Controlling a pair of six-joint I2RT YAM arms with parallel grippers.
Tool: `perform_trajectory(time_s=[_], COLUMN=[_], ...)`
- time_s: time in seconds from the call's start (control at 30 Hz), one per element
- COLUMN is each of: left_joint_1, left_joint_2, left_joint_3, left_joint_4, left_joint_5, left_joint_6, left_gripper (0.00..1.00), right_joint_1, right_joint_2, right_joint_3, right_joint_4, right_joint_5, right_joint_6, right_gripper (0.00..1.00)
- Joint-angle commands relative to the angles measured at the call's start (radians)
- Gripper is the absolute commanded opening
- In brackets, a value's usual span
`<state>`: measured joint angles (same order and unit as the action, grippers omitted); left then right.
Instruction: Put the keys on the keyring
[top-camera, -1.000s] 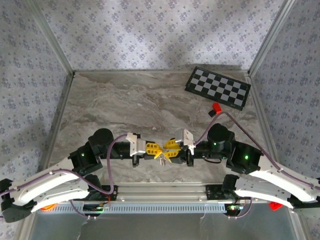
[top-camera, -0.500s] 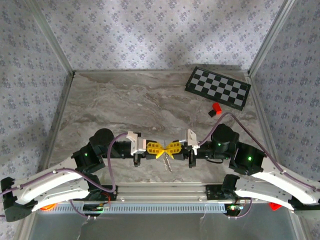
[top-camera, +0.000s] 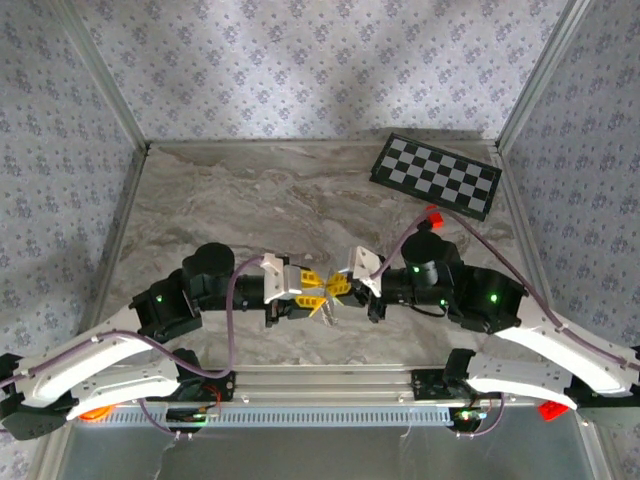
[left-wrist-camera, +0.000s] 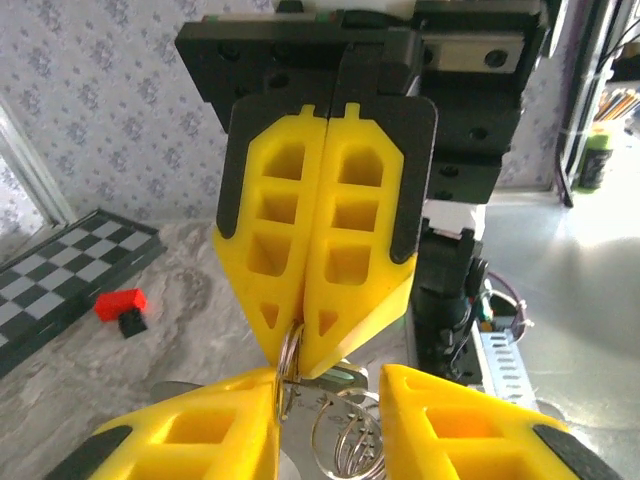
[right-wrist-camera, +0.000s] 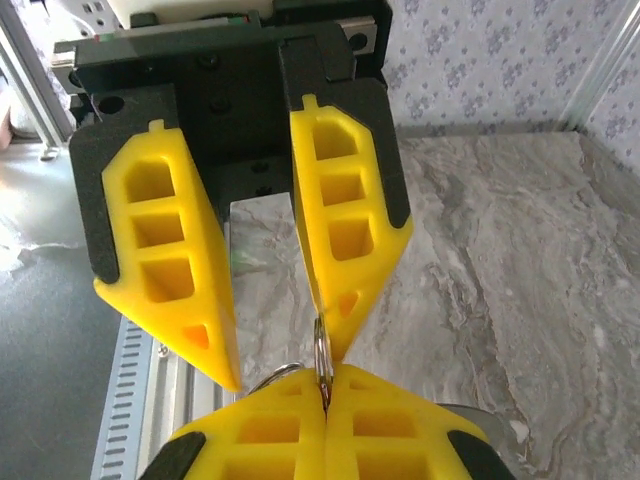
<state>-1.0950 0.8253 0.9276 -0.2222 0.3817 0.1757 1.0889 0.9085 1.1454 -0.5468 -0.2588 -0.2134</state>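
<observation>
Both grippers meet tip to tip above the near middle of the table. My right gripper (right-wrist-camera: 325, 395) is shut, pinching a thin silvery ring of the keyring (right-wrist-camera: 322, 362) edge-on between its yellow tips. In the left wrist view that ring (left-wrist-camera: 289, 352) rests against the inner face of one of my left fingers (left-wrist-camera: 215, 425). My left gripper (left-wrist-camera: 330, 392) is open, with more silvery loops (left-wrist-camera: 345, 440) hanging in its gap. A key with a pale mint head (left-wrist-camera: 346, 376) lies just behind the right gripper's tips. From above, the metal bunch (top-camera: 325, 311) dangles below the left gripper (top-camera: 309, 285) and the right gripper (top-camera: 338, 286).
A checkerboard (top-camera: 436, 176) lies at the back right, with a red block (top-camera: 433, 213) and a small black piece beside it. A purple cable arcs over the right arm. The metal rail (top-camera: 320, 385) runs along the near edge below the grippers.
My left gripper has gone from shut to open. My right gripper closed on the ring and stays shut. Both wrists shifted slightly away from the rail and rolled.
</observation>
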Motion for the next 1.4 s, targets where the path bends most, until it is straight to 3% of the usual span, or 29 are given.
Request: perform_trajectory(time_s=[0.0,0.3,0.5,0.83,1.07,1.37], left_joint_1=[-0.005,-0.005,-0.004,-0.005,-0.005,-0.006], left_joint_2=[0.013,0.035,0.030,-0.028,-0.051,-0.031], left_joint_3=[0.054,0.047,0.029,-0.036,-0.094,-0.124], left_joint_4=[-0.072,-0.048,-0.017,0.120,0.260,0.427], left_joint_5=[-0.018,-0.037,-0.056,-0.048,0.061,0.136], left_joint_6=[0.052,0.074,0.075,0.027,-0.011,-0.084], left_gripper=[0.28,0.17,0.00,0.00,0.00,0.00], right_joint_1=[0.006,0.021,0.043,0.122,0.135,0.132], right_joint_2=[0.030,0.104,0.118,0.081,-0.010,-0.093], right_joint_3=[0.080,0.165,0.181,0.100,-0.020,-0.085], right_joint_4=[-0.111,-0.232,-0.265,-0.160,-0.001,0.070], right_joint_5=[0.045,0.026,0.023,0.027,0.020,-0.016], right_joint_6=[-0.055,-0.118,-0.139,-0.093,-0.032,-0.029], right_gripper=[0.00,0.00,0.00,0.00,0.16,0.21])
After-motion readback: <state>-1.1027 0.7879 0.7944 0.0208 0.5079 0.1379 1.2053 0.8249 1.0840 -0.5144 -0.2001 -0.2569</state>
